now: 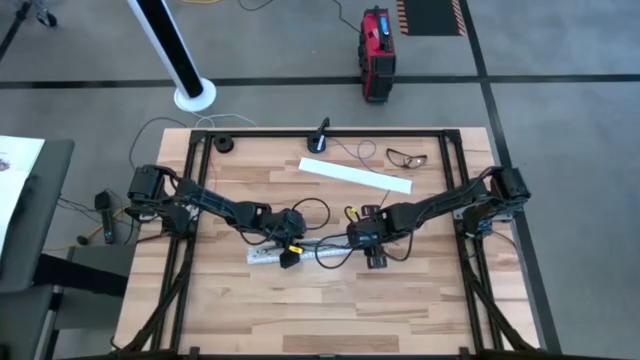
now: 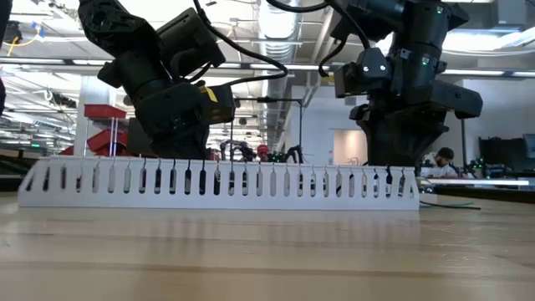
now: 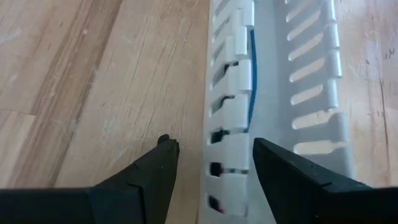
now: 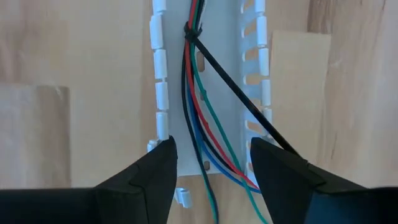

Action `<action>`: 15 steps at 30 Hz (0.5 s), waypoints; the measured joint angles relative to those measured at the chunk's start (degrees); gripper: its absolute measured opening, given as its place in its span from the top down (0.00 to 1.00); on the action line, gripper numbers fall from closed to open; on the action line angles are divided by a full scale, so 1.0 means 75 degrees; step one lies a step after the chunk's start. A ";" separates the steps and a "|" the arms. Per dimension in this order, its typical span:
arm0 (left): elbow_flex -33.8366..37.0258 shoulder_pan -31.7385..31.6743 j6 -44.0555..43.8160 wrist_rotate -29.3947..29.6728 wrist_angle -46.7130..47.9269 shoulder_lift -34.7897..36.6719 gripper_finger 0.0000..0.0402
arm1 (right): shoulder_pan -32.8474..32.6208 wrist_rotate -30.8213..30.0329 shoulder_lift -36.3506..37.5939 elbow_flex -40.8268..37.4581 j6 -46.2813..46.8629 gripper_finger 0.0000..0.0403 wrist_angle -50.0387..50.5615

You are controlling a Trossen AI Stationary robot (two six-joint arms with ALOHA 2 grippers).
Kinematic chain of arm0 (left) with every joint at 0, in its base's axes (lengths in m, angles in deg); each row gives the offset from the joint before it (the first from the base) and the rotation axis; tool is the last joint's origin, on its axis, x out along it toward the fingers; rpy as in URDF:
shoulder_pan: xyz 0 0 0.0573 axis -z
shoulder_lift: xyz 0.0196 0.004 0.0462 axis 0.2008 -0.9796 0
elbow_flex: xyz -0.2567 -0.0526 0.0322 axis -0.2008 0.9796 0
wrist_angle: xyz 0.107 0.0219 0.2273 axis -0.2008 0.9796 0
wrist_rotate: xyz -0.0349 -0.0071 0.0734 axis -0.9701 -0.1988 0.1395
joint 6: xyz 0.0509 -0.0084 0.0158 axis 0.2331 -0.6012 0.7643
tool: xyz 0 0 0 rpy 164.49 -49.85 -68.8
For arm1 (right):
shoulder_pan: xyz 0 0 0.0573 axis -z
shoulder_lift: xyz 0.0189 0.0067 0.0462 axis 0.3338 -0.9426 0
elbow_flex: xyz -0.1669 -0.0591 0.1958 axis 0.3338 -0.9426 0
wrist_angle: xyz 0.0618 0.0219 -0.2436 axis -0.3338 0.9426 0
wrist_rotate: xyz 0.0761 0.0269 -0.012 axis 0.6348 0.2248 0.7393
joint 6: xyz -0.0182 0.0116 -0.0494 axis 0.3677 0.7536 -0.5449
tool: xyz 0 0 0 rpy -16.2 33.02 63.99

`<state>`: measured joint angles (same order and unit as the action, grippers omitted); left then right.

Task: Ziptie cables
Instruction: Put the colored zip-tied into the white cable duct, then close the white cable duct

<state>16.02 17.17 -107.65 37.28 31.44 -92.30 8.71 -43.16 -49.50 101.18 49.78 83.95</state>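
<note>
Lying along the slotted white channel point(image 4: 208, 93), the cables point(image 4: 198, 118) run straight between the spread fingers of the right gripper point(image 4: 211, 163), cinched by a black tie point(image 4: 193, 32). The left gripper point(image 3: 214, 163), also open, straddles one channel wall.

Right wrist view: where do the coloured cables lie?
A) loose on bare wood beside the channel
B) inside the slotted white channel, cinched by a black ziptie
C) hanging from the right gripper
B: the cables run along the white channel, and a black ziptie bunches them.
</note>
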 joint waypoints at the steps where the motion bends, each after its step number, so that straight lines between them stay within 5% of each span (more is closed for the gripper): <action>1: 0.0000 0.0000 0.0008 0.0000 0.0000 0.0000 0.48 | 0.0000 0.0002 -0.0009 0.0091 0.0019 0.50 0.0018; 10: 0.0000 0.0000 0.0017 0.0003 0.0000 0.0000 0.48 | 0.0003 0.0038 0.0002 0.1015 -0.0188 0.50 0.0510; 15: 0.0000 0.0000 0.0017 0.0009 0.0000 0.0000 0.48 | 0.0004 0.0830 -0.0003 0.1041 -0.0127 0.50 0.0653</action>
<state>16.02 17.17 -107.52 37.34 31.44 -92.30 8.75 -36.93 -49.52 108.98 48.82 88.85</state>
